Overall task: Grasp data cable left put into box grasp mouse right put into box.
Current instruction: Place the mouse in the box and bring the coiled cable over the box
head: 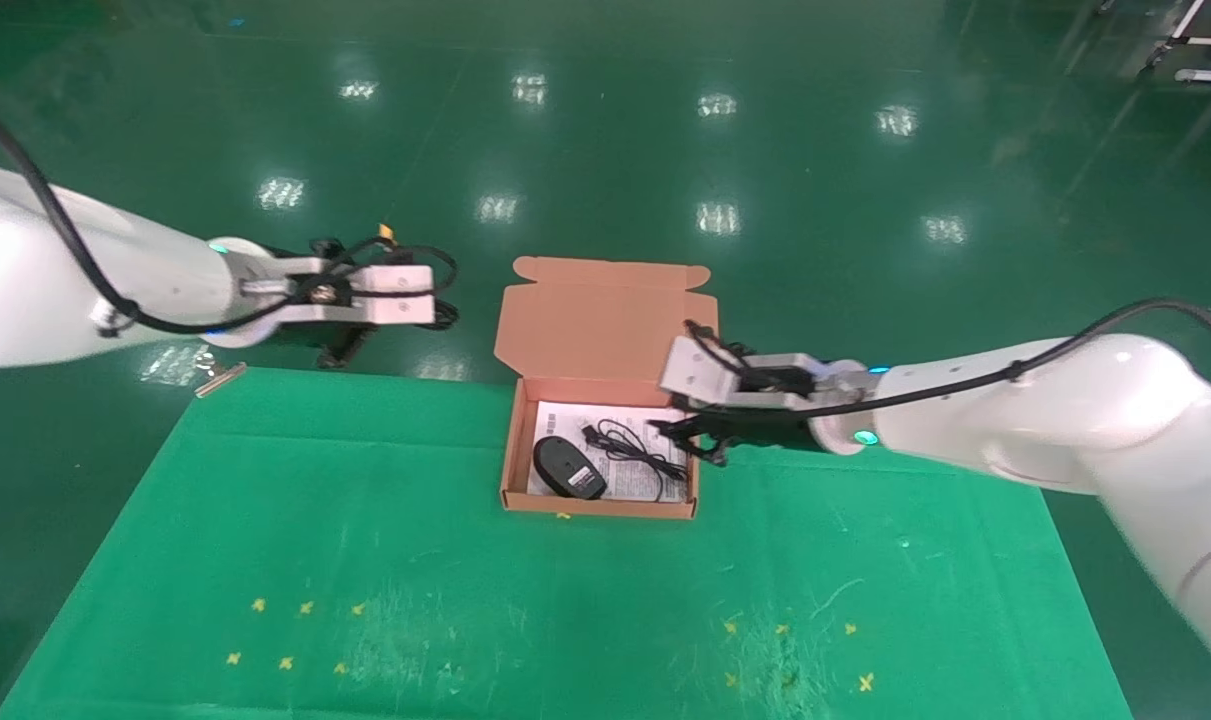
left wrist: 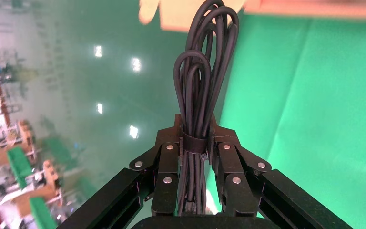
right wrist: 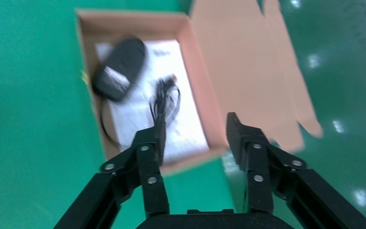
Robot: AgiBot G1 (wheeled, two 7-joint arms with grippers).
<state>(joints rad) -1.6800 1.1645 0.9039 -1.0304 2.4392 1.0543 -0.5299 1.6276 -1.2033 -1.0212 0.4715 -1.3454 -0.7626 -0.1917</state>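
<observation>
From the head camera I see the box (head: pixel 605 420) open on the green mat (head: pixel 465 580), the mouse (head: pixel 568 467) and its cord (head: pixel 635 455) lying inside on the white sheet (head: pixel 655 482). My right gripper (head: pixel 687 432) hangs at the box's right wall; my left gripper (head: pixel 445 312) is held off the mat's far edge, left of the box. On the left wrist camera, fingers (left wrist: pixel 167 164) are clamped on the cable (left wrist: pixel 199 95). On the right wrist camera, fingers (right wrist: pixel 243 138) stand apart, holding nothing, above the box's rim (right wrist: pixel 195 160)
</observation>
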